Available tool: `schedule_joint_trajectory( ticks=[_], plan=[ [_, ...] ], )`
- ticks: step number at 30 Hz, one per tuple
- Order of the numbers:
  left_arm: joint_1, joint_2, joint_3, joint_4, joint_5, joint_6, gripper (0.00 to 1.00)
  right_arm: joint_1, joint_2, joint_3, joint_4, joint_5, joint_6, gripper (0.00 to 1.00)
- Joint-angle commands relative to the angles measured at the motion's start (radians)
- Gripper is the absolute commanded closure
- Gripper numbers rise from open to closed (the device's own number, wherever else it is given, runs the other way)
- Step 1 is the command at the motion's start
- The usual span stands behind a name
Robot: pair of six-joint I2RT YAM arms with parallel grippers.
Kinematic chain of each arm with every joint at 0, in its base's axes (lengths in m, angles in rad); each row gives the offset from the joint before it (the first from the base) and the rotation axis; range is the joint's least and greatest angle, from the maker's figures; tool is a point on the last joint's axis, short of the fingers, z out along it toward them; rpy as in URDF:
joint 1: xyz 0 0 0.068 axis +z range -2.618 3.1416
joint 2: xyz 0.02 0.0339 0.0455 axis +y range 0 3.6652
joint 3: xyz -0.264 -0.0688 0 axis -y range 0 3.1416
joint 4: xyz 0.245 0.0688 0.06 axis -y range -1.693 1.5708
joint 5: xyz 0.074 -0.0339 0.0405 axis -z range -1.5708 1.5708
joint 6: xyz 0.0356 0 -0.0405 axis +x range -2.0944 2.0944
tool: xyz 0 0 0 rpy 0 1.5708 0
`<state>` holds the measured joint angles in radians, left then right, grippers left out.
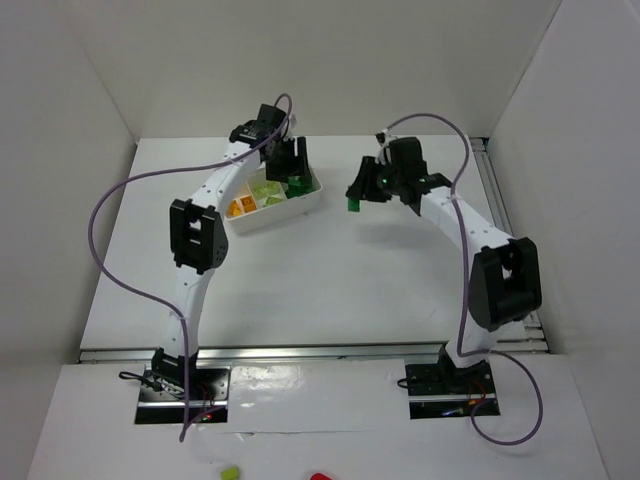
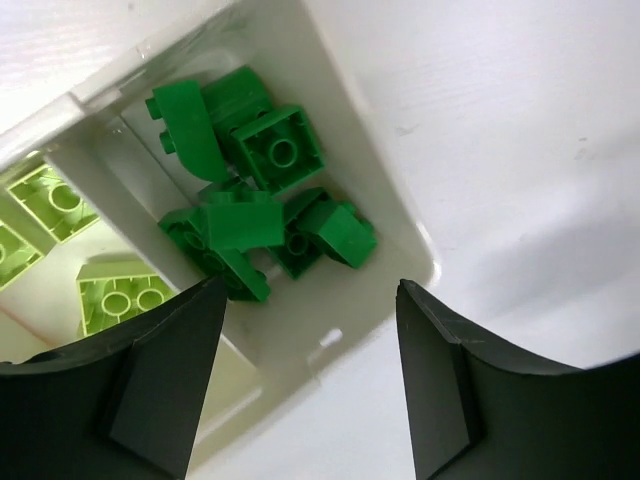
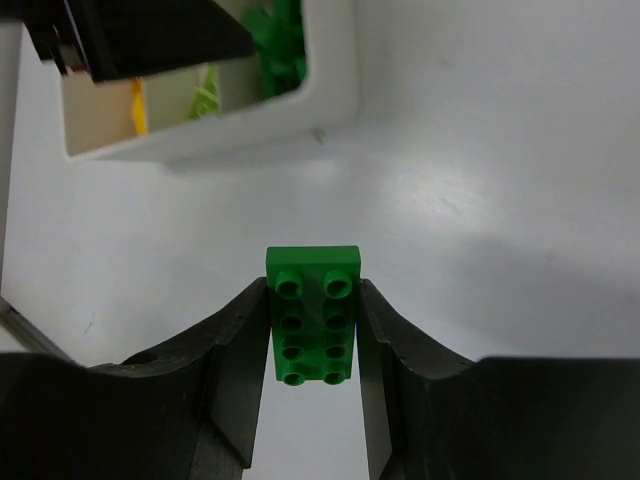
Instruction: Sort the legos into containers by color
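Observation:
The white tray [image 1: 288, 213] sits at the back, left of centre, with its three containers in a row. Orange legos [image 1: 240, 208] fill one end, lime legos [image 1: 266, 192] the middle, dark green legos [image 1: 298, 185] the other end. My left gripper [image 1: 290, 165] hovers open and empty over the dark green container's near corner [image 2: 310, 300]. Below it lie several dark green legos [image 2: 270, 150], with lime legos [image 2: 120, 295] past the divider. My right gripper [image 3: 312, 325] is shut on a flat dark green lego [image 3: 312, 315], studs facing the camera. It hangs above the table to the tray's right [image 1: 353, 204].
White enclosure walls stand at the left, back and right. A metal rail [image 1: 497, 195] runs along the table's right edge. Purple cables loop off both arms. In the right wrist view the left arm's dark body [image 3: 140, 35] covers part of the tray [image 3: 335, 100].

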<state>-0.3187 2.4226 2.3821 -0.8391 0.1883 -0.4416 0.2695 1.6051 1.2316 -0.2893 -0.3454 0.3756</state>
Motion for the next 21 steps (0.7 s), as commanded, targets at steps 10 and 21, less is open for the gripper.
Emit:
schedule_joint_trajectory(
  ticks=[10, 21],
  plan=[
    [0.111, -0.477, -0.168, 0.037, -0.093, -0.046, 0.23, 0.197, 0.493, 0.731, -0.053, 0.131, -0.067, 0.94],
    [0.299, -0.703, -0.420, 0.028, -0.087, -0.023, 0.23, 0.238, 0.851, 1.154, -0.160, 0.220, -0.098, 0.71]
  ],
)
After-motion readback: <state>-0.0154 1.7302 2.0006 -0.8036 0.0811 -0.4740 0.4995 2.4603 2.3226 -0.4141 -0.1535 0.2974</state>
